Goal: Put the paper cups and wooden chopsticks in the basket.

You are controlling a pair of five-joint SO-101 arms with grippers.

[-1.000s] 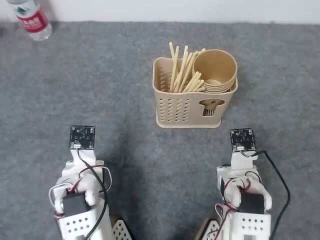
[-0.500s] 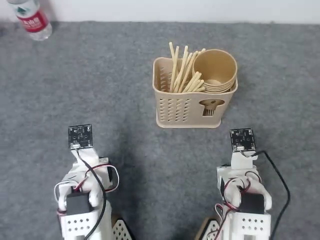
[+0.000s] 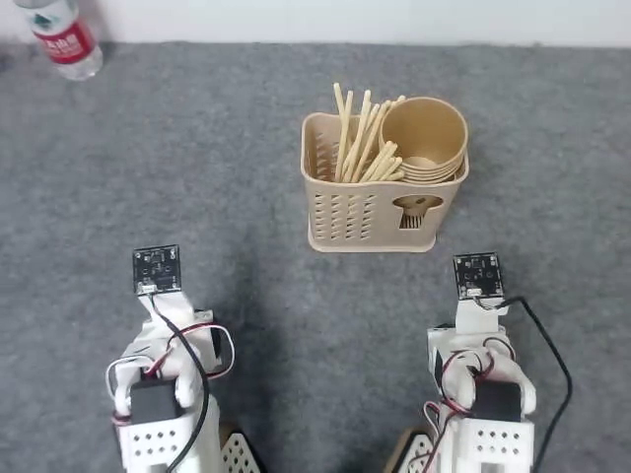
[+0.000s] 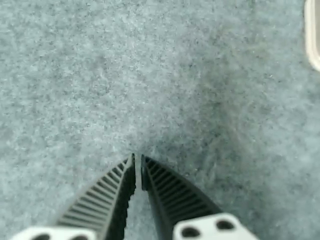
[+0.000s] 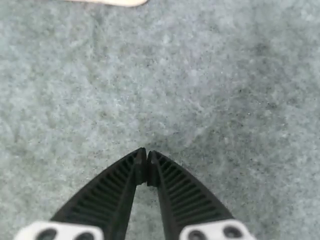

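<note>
A beige slotted basket stands upright on the grey carpet at the middle back. A stack of brown paper cups sits in its right half, and several wooden chopsticks lean upright in its left half. Both arms are drawn back at the near edge, well short of the basket. My left gripper is shut with nothing in it, hanging over bare carpet. My right gripper is also shut and empty above the carpet. A corner of the basket shows in the left wrist view, and its base edge in the right wrist view.
A plastic bottle with a red label stands at the back left corner. A pale wall edge runs along the back of the carpet. Open carpet lies between the arms and around the basket.
The left arm has shifted slightly sideways and turned a little. The right arm, the basket and its contents have not moved.
</note>
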